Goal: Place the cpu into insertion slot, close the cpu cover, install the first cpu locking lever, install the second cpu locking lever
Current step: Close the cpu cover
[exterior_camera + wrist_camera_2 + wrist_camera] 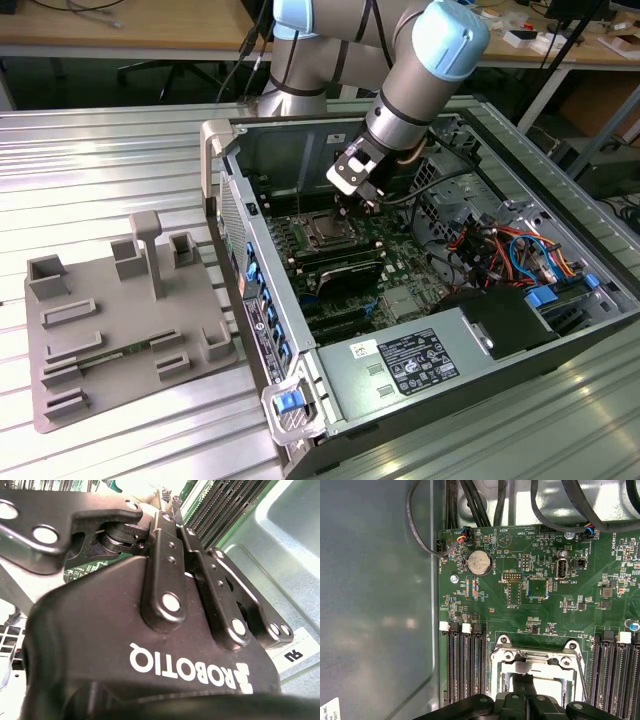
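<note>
Silver ribbed table [120, 150] carries grey fixture tray [110, 320] at exterior view's left, with open computer case [560, 330] beside it. Gripper [362, 203] hangs just above insertion slot [325, 232].
Second wrist view: fingers [163, 527] drawn together, nothing seen between them.
First wrist view: fingertips [516, 686] over cpu cover [540, 654], which lies flat on slot. cpu [550, 672] shows bright within cut-out. Memory slots [465, 665] flank socket.
</note>
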You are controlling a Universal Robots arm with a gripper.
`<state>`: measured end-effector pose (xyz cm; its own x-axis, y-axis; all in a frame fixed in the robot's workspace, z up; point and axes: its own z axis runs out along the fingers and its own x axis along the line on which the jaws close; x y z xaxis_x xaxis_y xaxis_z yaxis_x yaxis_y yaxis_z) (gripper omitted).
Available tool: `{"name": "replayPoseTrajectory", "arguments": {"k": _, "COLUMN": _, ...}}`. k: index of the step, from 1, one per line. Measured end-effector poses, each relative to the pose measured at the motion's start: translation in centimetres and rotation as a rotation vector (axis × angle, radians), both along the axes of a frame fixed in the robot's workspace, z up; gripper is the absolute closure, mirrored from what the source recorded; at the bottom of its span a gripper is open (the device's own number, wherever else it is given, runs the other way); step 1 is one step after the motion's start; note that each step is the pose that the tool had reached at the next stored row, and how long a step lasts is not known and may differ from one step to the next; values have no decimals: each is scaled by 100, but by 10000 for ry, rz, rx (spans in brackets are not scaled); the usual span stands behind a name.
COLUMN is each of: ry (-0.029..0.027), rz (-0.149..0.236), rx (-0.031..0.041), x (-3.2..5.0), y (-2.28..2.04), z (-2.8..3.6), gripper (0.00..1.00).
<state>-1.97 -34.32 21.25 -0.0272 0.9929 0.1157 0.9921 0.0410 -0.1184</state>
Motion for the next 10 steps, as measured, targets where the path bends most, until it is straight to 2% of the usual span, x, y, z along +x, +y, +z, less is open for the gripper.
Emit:
{"name": "replayPoseTrajectory", "arguments": {"k": 5, "ry": 0, "rz": 0, "rx": 79, "x": 0, "y": 0, "z": 1, "gripper": 89}}
{"name": "replayPoseTrajectory", "arguments": {"k": 10, "ry": 0, "rz": 0, "rx": 119, "x": 0, "y": 0, "z": 6, "gripper": 89}}
